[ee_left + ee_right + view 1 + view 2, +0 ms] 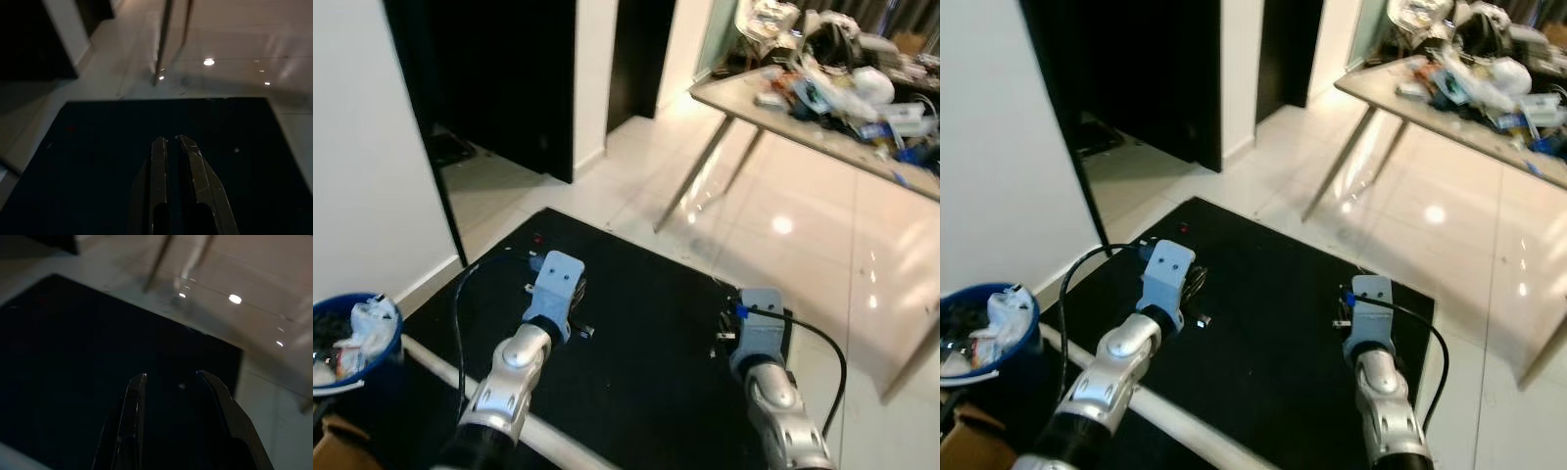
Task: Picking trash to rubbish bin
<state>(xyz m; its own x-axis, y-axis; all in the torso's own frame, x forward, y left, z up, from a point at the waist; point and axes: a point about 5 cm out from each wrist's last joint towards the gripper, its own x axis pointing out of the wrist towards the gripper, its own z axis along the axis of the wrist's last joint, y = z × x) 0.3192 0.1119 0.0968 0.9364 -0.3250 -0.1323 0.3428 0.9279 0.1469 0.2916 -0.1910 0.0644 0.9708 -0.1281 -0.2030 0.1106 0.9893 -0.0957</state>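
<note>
From my head camera, both my arms reach forward over a black mat [636,323] on the pale tiled floor [803,255]. My left end effector [172,147] and my right end effector [171,382] point down and away from me, so their fingers are hidden behind the wrists here. The rubbish bin [352,338], blue and round, stands at my far left by the white wall [362,147], and it already holds crumpled wrappers and paper. Ahead on my right a worktop [744,103] is piled with bags, packets and other clutter [852,88]; I cannot tell which of it counts as trash. A dark doorway [499,78] opens ahead on the left.

My other eye gives the same layout.

Along my left wrist, the two black fingers lie almost pressed together, a thin slit between them and nothing in it. Below them is the mat, with the worktop's metal legs [164,39] beyond on the shiny floor.

Along my right wrist, the fingers stand spread apart and hold nothing. A few pale specks dot the mat, too small to name.

As I judge it, some trash is in the bin, I carry none, and what is left is finding and fetching the next piece, likely from the cluttered worktop.
</note>
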